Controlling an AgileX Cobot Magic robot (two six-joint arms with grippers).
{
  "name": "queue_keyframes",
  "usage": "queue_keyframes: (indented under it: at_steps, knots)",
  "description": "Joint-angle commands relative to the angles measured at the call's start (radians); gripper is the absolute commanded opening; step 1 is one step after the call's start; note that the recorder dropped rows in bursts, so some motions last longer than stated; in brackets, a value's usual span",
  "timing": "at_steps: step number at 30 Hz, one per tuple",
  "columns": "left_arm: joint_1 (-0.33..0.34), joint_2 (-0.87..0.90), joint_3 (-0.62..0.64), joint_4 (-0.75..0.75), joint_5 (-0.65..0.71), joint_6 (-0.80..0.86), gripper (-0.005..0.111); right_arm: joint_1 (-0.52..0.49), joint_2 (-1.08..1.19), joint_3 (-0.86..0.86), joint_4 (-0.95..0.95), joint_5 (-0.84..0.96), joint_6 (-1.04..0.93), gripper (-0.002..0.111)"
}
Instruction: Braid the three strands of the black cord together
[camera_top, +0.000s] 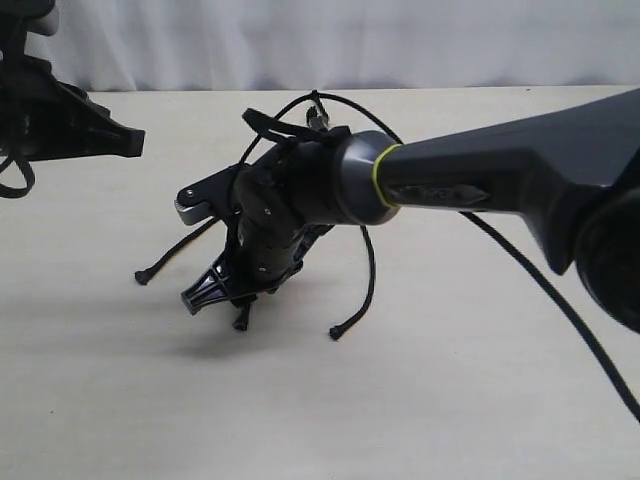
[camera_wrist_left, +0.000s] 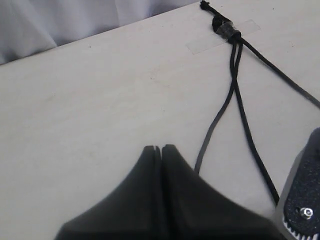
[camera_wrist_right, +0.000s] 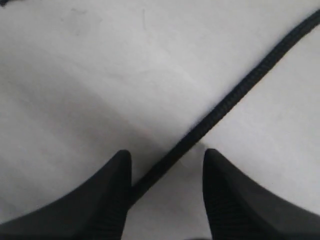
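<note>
The black cord's knotted end is taped to the table. From it two strands run side by side toward my arms, and a third angles away. In the exterior view, three knobbed tips show: left, middle and right. My right gripper reaches across the middle and points down over the strands. It is open, and one strand lies on the table between its fingers, close to one finger. My left gripper is shut and empty, held back at the far left.
The right arm's thick body spans the right half of the exterior view and hides the cord's upper part. Its black cable trails over the table at the right. A white curtain hangs behind the table's far edge.
</note>
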Motion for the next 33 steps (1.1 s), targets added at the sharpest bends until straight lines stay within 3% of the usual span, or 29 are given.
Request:
queue_keyframes:
  at_steps: [1,3,4,5,6,16,20,23,27,33]
  knots:
    - [0.003,-0.006,0.005,0.0,-0.011,0.0,0.0,-0.001,0.031,-0.006,-0.014,-0.01,0.015,0.042]
    - [0.003,-0.006,0.005,0.0,-0.011,0.0,0.0,-0.001,0.036,-0.006,-0.014,-0.008,0.015,0.033]
    - [0.003,-0.006,0.005,0.0,-0.011,0.0,0.0,-0.001,0.038,-0.006,-0.014,-0.004,0.015,0.025]
    - [0.003,-0.006,0.005,0.0,-0.011,0.0,0.0,-0.001,0.038,-0.006,-0.014,0.011,-0.006,0.006]
    - [0.003,-0.006,0.005,0.0,-0.011,0.0,0.0,-0.001,0.034,-0.006,-0.014,0.018,-0.022,0.004]
    - [0.003,-0.006,0.005,0.0,0.002,0.0,0.0,-0.068,-0.214,-0.006,-0.211,0.254,-0.057,0.004]
    - [0.003,-0.006,0.005,-0.002,0.003,0.0,0.0,-0.199,-0.293,-0.004,-0.344,0.348,-0.057,0.004]
    - [0.003,-0.006,0.005,-0.002,0.003,0.0,0.0,-0.286,-0.289,-0.004,-0.344,0.331,-0.057,0.004]
    - [0.003,-0.006,0.005,-0.002,0.003,0.0,0.0,-0.393,-0.266,0.084,-0.322,0.164,-0.053,0.004]
    - [0.003,-0.006,0.005,-0.007,0.004,0.0,0.0,-0.455,-0.189,0.18,-0.317,0.082,-0.044,0.004]
